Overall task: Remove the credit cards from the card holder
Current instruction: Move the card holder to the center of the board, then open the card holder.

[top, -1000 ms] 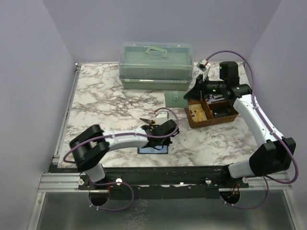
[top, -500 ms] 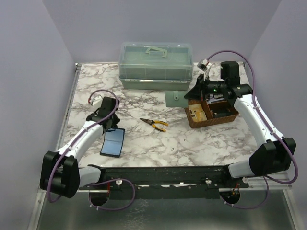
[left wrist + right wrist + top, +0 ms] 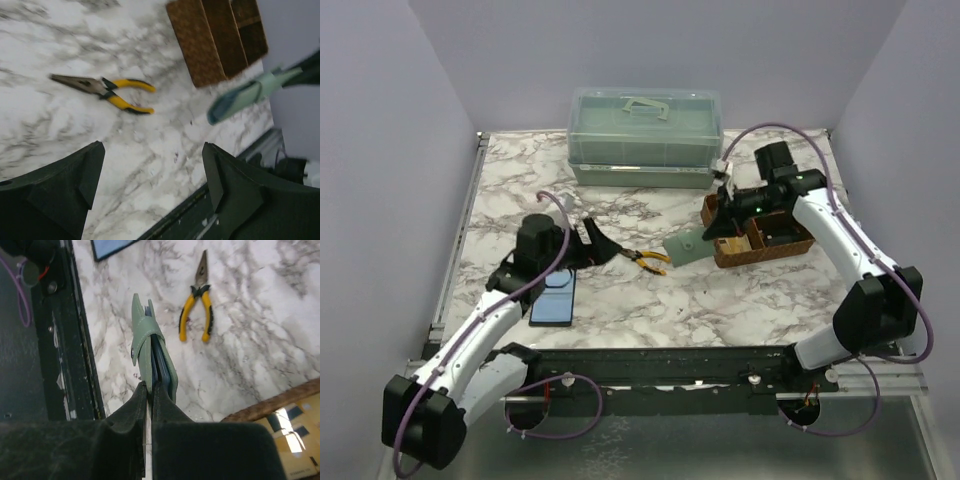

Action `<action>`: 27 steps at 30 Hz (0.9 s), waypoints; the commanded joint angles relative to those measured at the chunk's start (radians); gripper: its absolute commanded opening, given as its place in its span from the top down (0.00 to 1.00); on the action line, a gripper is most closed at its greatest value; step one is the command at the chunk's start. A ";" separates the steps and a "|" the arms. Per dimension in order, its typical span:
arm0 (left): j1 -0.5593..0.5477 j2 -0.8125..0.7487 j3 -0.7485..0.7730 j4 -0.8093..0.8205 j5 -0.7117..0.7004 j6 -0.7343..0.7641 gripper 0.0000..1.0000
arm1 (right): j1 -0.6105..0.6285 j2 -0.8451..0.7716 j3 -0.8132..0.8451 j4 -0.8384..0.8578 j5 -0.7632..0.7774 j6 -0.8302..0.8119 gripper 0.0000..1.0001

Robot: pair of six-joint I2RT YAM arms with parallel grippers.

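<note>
My right gripper is shut on the edge of the pale green card holder, which hangs edge-on above the marble with dark blue credit cards showing between its panels. From above, the card holder is just left of the woven tray, at the tip of the right gripper. A bluish, dark-edged card lies flat on the table at the near left. Beyond that card my left gripper stands open and holds nothing, pointing toward the pliers. In its wrist view the left gripper has only marble between its fingers.
Yellow-handled pliers lie between the two grippers. The brown woven divided tray stands at the right, with a tan flat piece in one compartment. A pale green lidded box stands at the back. The black front rail runs along the near edge.
My left gripper let go of the bluish card at the near left, opened and swung toward the pliers. My right gripper kept hold of the card holder, lowered it a little and brought it nearer.
</note>
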 commanded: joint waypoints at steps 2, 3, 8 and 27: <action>-0.351 -0.007 -0.163 0.341 -0.017 0.057 0.13 | 0.120 0.115 0.045 -0.313 0.087 -0.366 1.00; -0.417 -0.002 -0.189 0.416 -0.051 0.079 0.12 | 0.137 0.128 0.044 -0.327 0.098 -0.392 1.00; -0.544 0.097 -0.260 0.724 -0.058 0.166 0.10 | 0.190 0.173 0.043 -0.344 0.129 -0.481 1.00; -0.593 0.473 -0.222 0.985 0.013 0.020 0.68 | 0.245 0.191 0.087 -0.389 0.038 -0.537 1.00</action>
